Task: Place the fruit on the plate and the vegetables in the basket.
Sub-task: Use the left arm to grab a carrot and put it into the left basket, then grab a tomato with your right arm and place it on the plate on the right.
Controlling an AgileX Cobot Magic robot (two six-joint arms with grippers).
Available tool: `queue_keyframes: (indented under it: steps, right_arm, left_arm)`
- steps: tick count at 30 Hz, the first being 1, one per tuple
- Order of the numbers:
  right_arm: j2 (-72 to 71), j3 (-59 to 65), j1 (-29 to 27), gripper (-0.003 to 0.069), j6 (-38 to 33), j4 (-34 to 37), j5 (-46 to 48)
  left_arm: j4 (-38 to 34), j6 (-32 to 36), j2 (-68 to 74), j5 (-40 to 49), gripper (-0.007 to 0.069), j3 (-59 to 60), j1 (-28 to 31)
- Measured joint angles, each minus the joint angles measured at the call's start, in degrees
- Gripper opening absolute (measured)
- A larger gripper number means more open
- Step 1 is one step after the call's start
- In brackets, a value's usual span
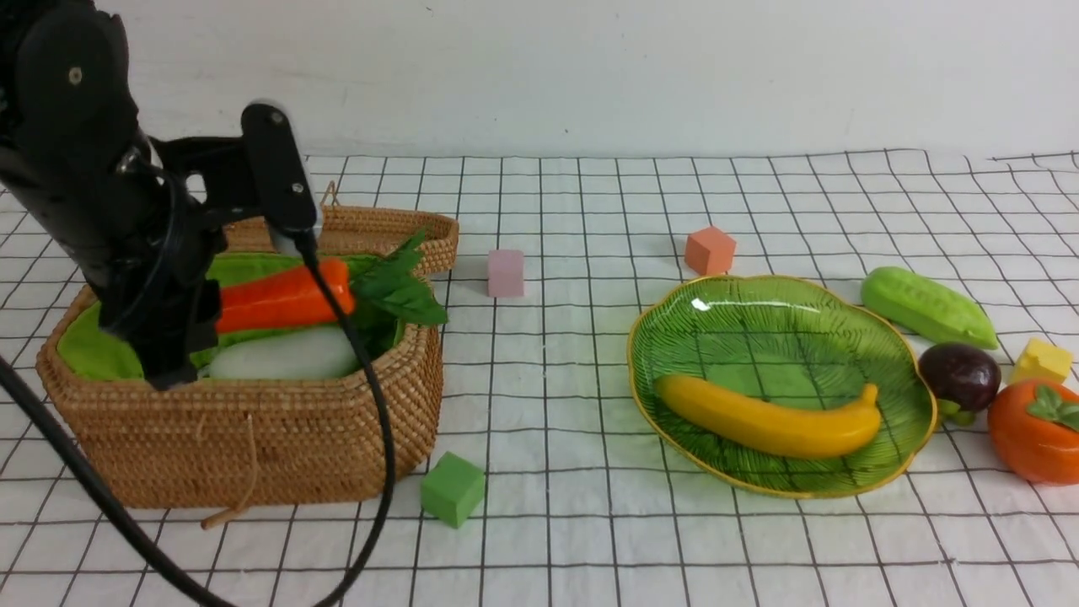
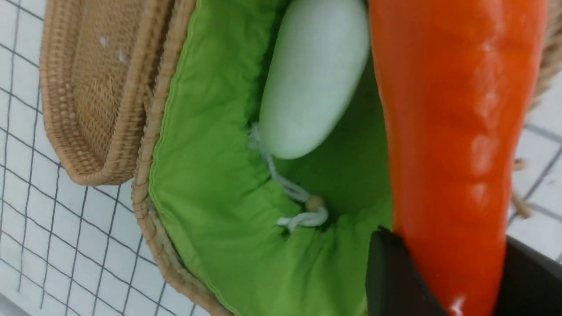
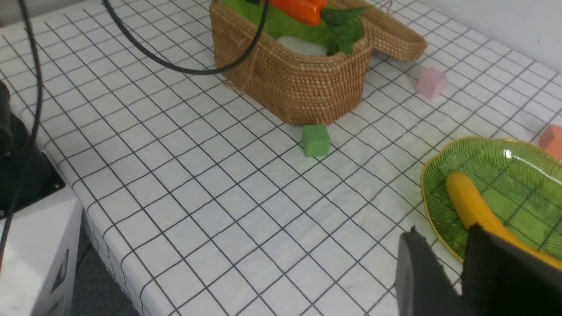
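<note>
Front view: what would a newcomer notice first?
The left fingers grip the carrot above the radish in the basket, on the left. On the right, the banana lies in the green plate, with cucumber, mangosteen and persimmon outside it on the cloth.

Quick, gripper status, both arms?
Left gripper: shut on the carrot, over the basket.
Right gripper: jaws slightly apart, holding nothing.

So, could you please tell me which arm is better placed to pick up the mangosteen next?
Right. The mangosteen lies beside the plate's right rim, on that side, and the right arm's jaws are empty. The left arm's jaws grip the carrot above the basket, far left.
</note>
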Motion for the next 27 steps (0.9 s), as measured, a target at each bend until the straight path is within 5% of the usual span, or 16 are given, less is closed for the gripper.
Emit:
queue_keyframes:
  steps: [6,10,15,18,22,25,27]
  right_arm:
    - [0.0,0.0,0.0,0.0192,-0.3,0.9,-0.2]
    - [0.0,0.0,0.0,0.0193,-0.3,1.0,-0.3]
    - [0.3,0.0,0.0,0.0193,3.3,1.0,-3.3]
    - [2.5,0.0,0.0,0.0193,8.8,0.2,-5.1]
    - [7.8,0.0,0.0,0.0193,10.9,-0.7,-5.5]
    - [14.5,0.0,0.0,0.0195,11.1,-1.3,-6.9]
    - [18.5,0.0,0.0,0.0197,11.2,-2.7,-8.1]
  left_arm:
    - [2.7,1.1,2.4,-2.1,0.0253,0.6,2.6]
    - [3.3,-0.5,2.4,-2.0,0.0371,0.7,2.6]
    - [2.8,-9.7,1.9,-2.1,0.0549,0.7,2.6]
    - [-1.8,-19.2,-0.5,-4.1,0.0557,0.7,2.6]
    - [-9.1,-30.1,-5.9,-7.2,0.0414,0.7,1.2]
    - [-15.1,-38.3,-13.0,-6.2,0.0099,0.7,-3.3]
    - [-17.3,-39.9,-17.0,-4.4,-0.0003,1.4,-6.5]
